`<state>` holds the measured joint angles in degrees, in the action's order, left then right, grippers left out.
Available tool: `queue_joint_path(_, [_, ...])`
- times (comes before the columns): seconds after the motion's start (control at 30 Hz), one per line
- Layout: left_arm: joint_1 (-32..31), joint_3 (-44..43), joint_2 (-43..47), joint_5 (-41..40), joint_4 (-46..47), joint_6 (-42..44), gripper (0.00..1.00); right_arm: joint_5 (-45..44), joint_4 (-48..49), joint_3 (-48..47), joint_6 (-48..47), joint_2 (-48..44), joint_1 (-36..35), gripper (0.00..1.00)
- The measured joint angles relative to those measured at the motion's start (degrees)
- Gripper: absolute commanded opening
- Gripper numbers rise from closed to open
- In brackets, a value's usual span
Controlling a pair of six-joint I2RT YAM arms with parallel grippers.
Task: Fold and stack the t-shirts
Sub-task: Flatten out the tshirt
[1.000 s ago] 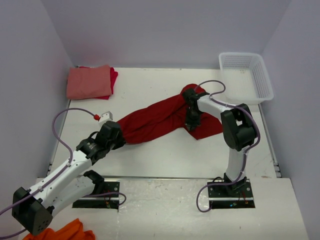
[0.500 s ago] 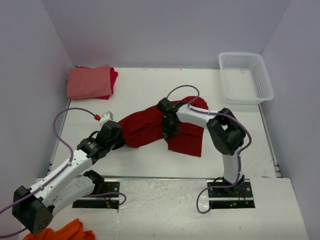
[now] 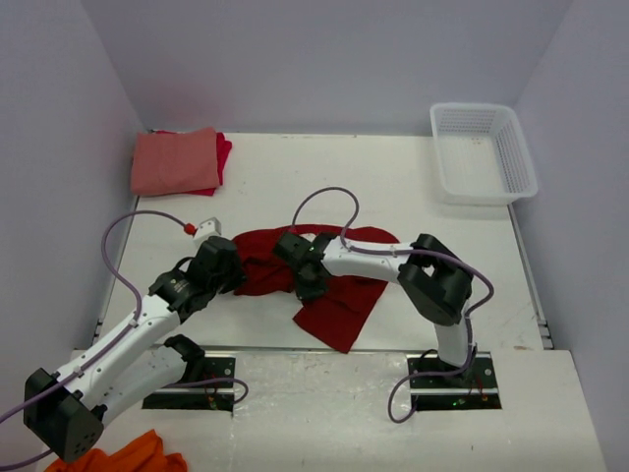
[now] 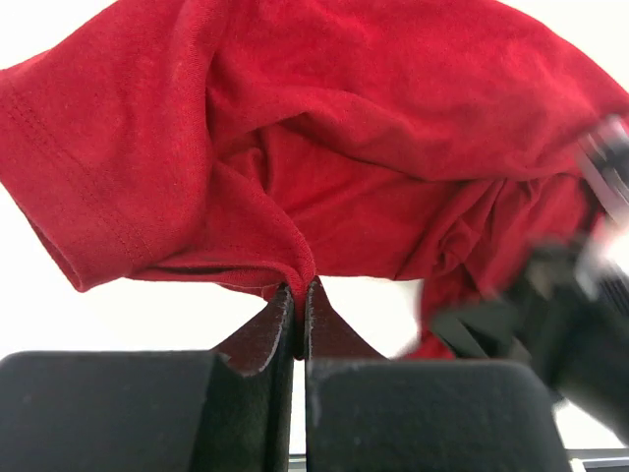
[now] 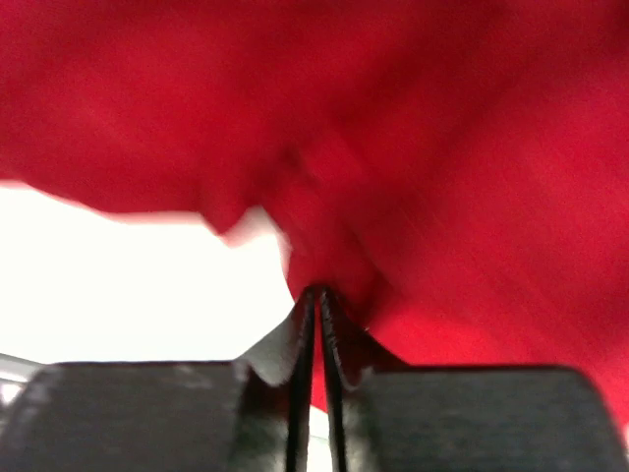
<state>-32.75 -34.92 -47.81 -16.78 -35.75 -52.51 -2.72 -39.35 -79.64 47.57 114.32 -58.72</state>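
Cloth this thin is light and limp, so expect sagging and bunching. The dark red t-shirt [image 3: 339, 295] lies crumpled mid-way across the table [image 3: 413, 197], between your arms. Your left gripper [image 4: 298, 287] is clamped on a fold near a sleeve hem, and your right gripper [image 5: 316, 291] is pinched tight on a gather. Better holds are the hems or shoulder seams, spread wide apart. The folded salmon-pink t-shirt [image 3: 175, 162] sits at the back left.

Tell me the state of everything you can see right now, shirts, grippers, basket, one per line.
dark red t-shirt: bunched mid-table, pinched in two places
left gripper: shut on the dark red t-shirt
right gripper: shut on the dark red t-shirt
salmon-pink t-shirt: folded, lying on the brighter red one
brighter red t-shirt: underneath, only its edge showing
basket: upright, far right corner
orange cloth: crumpled, near left corner
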Motion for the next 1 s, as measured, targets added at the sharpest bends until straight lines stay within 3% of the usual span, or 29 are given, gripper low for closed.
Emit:
queue_joint_path(0.1, [0.00, 0.00, -0.11, -0.13, 0.02, 0.66, 0.00, -7.37, -4.07, 6.23, 0.74, -7.96, -2.25, 0.22])
queue_joint_path(0.13, [0.00, 0.00, -0.22, -0.15, 0.04, 0.76, 0.00, -9.70, -5.40, 8.35, 1.09, -11.58, -2.95, 0.37])
queue_joint_path(0.2, [0.00, 0.00, -0.61, -0.13, 0.07, 1.11, 0.00, -13.18, -7.58, 11.45, 2.21, -19.10, -3.74, 0.46])
queue_joint_path(0.23, [0.00, 0.00, -0.83, -0.11, 0.07, 1.18, 0.00, -14.84, -8.26, 12.66, 2.71, -22.97, -4.07, 0.58])
queue_joint_path(0.33, [0.00, 0.00, -0.98, -0.09, 0.07, 1.31, 0.00, -18.78, -9.20, 15.98, 4.79, -32.26, -5.01, 0.78])
queue_joint_path(0.47, [0.00, 0.00, -0.98, -0.07, 0.07, 1.51, 0.00, -19.96, -8.26, 24.26, 7.74, -39.08, -7.52, 0.70])
queue_joint_path(0.5, [0.00, 0.00, -0.98, -0.04, 0.07, 1.73, 0.00, -19.50, -7.61, 26.86, 8.74, -39.23, -8.24, 0.63])
queue_joint_path(0.6, [0.00, 0.00, -0.96, 0.09, 0.04, 2.25, 0.00, -18.36, -5.75, 33.46, 12.55, -37.24, -11.52, 0.56])
queue_joint_path(0.8, [0.00, 0.00, -0.59, 0.11, 0.02, 2.60, 0.00, -17.14, -4.22, 35.54, 19.58, -30.56, -18.27, 0.50])
queue_joint_path(1.0, [0.00, 0.00, 0.04, 0.15, -0.04, 2.60, 0.00, -16.98, -1.33, 36.87, 23.34, -31.10, -19.32, 0.48])
